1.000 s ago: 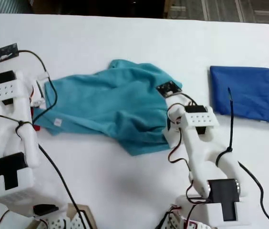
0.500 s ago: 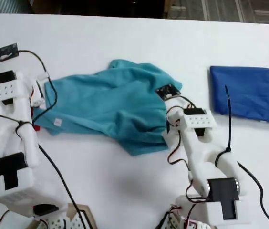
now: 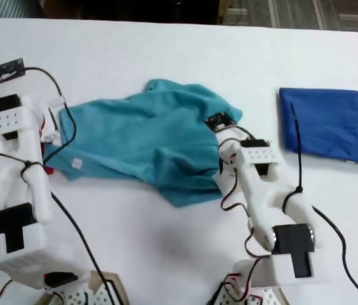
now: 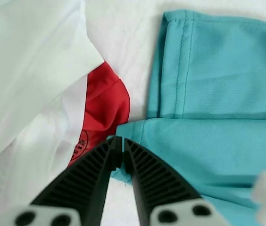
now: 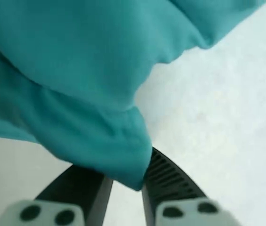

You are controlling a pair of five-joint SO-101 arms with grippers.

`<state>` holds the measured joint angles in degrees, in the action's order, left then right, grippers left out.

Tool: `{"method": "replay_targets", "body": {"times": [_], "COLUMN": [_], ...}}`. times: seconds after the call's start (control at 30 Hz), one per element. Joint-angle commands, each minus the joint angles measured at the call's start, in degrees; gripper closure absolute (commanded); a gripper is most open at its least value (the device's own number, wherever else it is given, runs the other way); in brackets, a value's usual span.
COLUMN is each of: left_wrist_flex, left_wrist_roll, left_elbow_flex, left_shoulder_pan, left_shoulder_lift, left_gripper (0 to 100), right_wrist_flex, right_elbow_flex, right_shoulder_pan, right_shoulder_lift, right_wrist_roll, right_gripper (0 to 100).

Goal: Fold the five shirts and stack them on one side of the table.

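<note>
Pinching the teal shirt (image 3: 147,140) at both ends: left gripper (image 4: 122,141) fingers clamping tight on a hem corner, right gripper (image 5: 126,172) fingers nipping a loose fold. Sprawling unfolded mid-table (image 3: 166,51). Lying folded at the right side, one blue shirt (image 3: 331,124) — probably leaving four, red garment (image 4: 102,113) included.

Here we go: the teal shirt (image 3: 147,140) is one plain colour, a fine mesh weave up close, with a tiny white tag (image 3: 76,162). The folded shirt (image 3: 331,124) is solid deep blue. The table (image 3: 166,57) is white. My left claw (image 4: 122,141) has black ribbed fingers; beside it is red cloth (image 4: 104,108) with a dark round print, then plain white fabric (image 4: 29,61). My right claw (image 5: 123,165) is black too, with white casing.
</note>
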<state>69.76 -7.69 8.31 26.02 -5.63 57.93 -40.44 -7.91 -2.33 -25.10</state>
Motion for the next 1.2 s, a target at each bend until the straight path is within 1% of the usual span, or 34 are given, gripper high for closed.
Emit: {"method": "replay_targets", "body": {"times": [0.0, 0.1, 0.2, 0.33, 0.43, 0.53, 0.73, 0.87, 0.93, 1.03, 1.17], "left_wrist_flex": [-0.44, -0.26, 2.46, 7.65, 10.64, 9.67, 3.43, 4.75, 7.12, 10.11, 15.74], "left_wrist_roll": [0.44, 0.44, 0.44, 0.44, 0.44, 0.53, 0.44, 0.62, 2.64, 7.82, 11.52], "left_elbow_flex": [-0.75, -1.45, -2.68, -4.97, -5.41, -1.89, 3.47, 4.09, 4.09, 4.09, 4.26], "left_shoulder_pan": [-0.09, -0.70, -1.49, -4.31, -6.15, -5.98, -5.19, -5.10, -5.01, -4.66, -2.29], "left_shoulder_lift": [3.60, 3.96, 4.66, 6.33, 7.21, 5.71, 0.35, -0.09, 0.62, 2.46, 7.82], "left_gripper": [97, 97, 97, 97, 97, 97, 97, 88, 85, 85, 85], "right_wrist_flex": [1.80, 4.44, 5.41, 6.20, 5.85, 5.05, 4.26, 3.91, 4.18, 4.18, 4.18], "right_elbow_flex": [1.23, 1.32, 2.29, 8.26, 11.08, 10.99, 11.25, 11.25, 11.25, 11.25, 11.25], "right_shoulder_pan": [2.42, 2.33, 1.36, 1.63, 1.19, 1.54, 1.10, 1.54, 1.54, 1.54, 1.45], "right_shoulder_lift": [-9.27, -17.98, -24.57, -27.30, -27.21, -25.89, -20.44, -18.42, -17.98, -17.80, -17.80], "right_wrist_roll": [-1.76, -4.13, -3.87, -0.09, 0.18, -0.09, -0.09, -0.09, -0.09, 0.09, 0.26], "right_gripper": [97.6, 97.6, 97.6, 97.6, 97.6, 97.6, 97.6, 97.6, 97.6, 97.6, 97.6]}}
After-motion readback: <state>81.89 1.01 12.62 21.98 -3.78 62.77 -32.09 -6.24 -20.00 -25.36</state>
